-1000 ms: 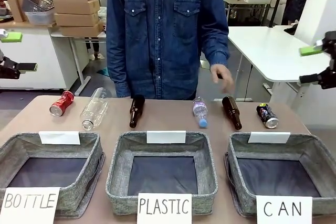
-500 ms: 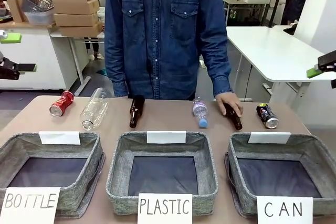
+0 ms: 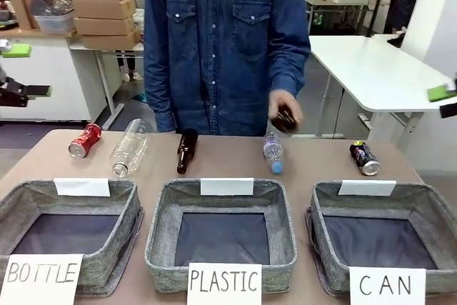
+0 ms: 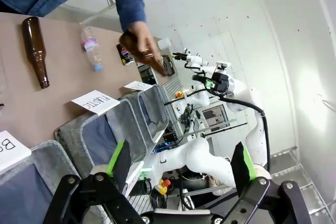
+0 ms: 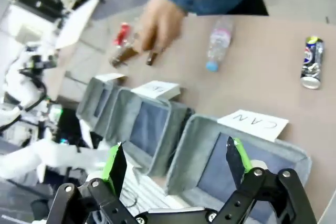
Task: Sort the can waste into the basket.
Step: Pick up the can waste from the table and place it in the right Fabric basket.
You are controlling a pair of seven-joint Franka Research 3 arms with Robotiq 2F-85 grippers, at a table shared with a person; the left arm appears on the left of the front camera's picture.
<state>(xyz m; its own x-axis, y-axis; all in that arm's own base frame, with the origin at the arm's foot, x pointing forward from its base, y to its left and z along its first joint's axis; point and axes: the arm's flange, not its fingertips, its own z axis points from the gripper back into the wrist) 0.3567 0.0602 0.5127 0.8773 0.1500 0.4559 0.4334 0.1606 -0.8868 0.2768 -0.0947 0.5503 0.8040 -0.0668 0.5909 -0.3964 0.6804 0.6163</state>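
My left gripper and right gripper hung wide open and empty, raised off either side of the tabletop, while a person's hand across from me held a brown glass bottle in the air above the far row of waste. By my reading the sort had not yet begun. The CAN basket, nearest my right arm, held nothing, and both cans lay on their sides along the far part of the tabletop. The dark can rested just beyond that basket's far rim. The red can lay at the opposite end of the row, beyond the BOTTLE basket and well apart from where it belonged. The likely next move was for my right gripper to come down over the dark can, jaws set across its round body rather than its silver ends (a can lying on its side may roll or slip if pinched off-centre), then lift it over the rim and release it inside. The count was two cans; two brown glass bottles, with a second brown bottle lying on the tabletop; two clear plastic bottles, a large clear bottle and a small clear bottle; and three grey baskets, the PLASTIC basket in the middle.
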